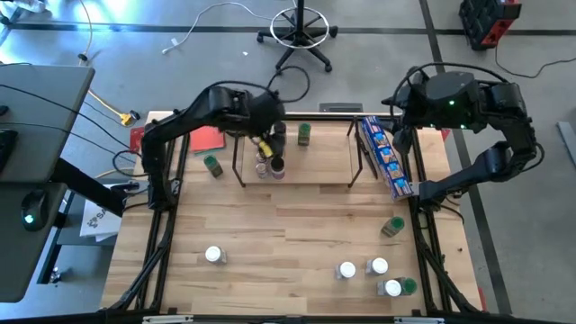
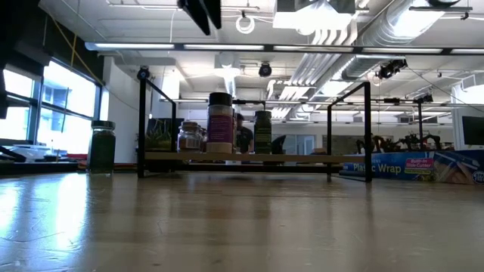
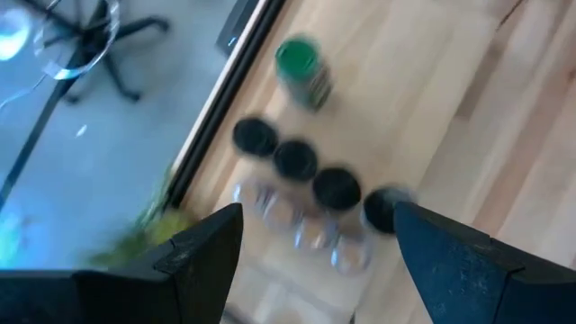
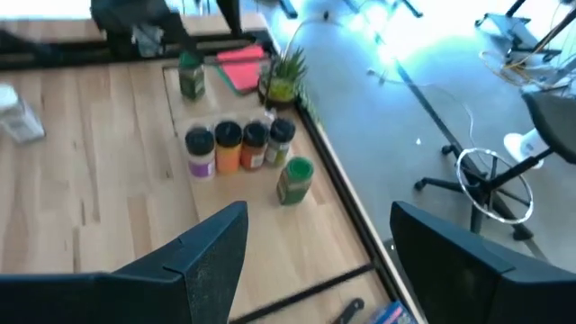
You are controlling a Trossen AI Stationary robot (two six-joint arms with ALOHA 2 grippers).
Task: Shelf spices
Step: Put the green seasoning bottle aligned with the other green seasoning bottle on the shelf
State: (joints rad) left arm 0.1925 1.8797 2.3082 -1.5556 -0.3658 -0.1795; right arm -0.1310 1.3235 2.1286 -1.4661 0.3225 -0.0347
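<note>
The light-wood shelf [image 1: 310,166] stands at the table's far middle on black legs. On its left part stands a row of black-lidded spice jars [image 3: 295,160], one orange-filled [image 4: 227,147], with a green-lidded jar [image 1: 304,135] close by. My left gripper [image 3: 317,211] hovers open above that row, its fingers high over the jars in the low view [image 2: 200,11]. My right gripper [image 4: 319,211] is open and raised near the table's far right corner [image 1: 407,101]. More jars stand on the table: a green one [image 1: 212,165] left of the shelf, white-lidded ones [image 1: 378,266] near the right front.
A long blue packet [image 1: 382,155] lies along the shelf's right end. A red flat square [image 1: 207,138] and a small green plant [image 4: 283,76] sit at the far left. A green jar [image 1: 392,226] stands upright, and a lone white-lidded jar [image 1: 213,256] stands near left front.
</note>
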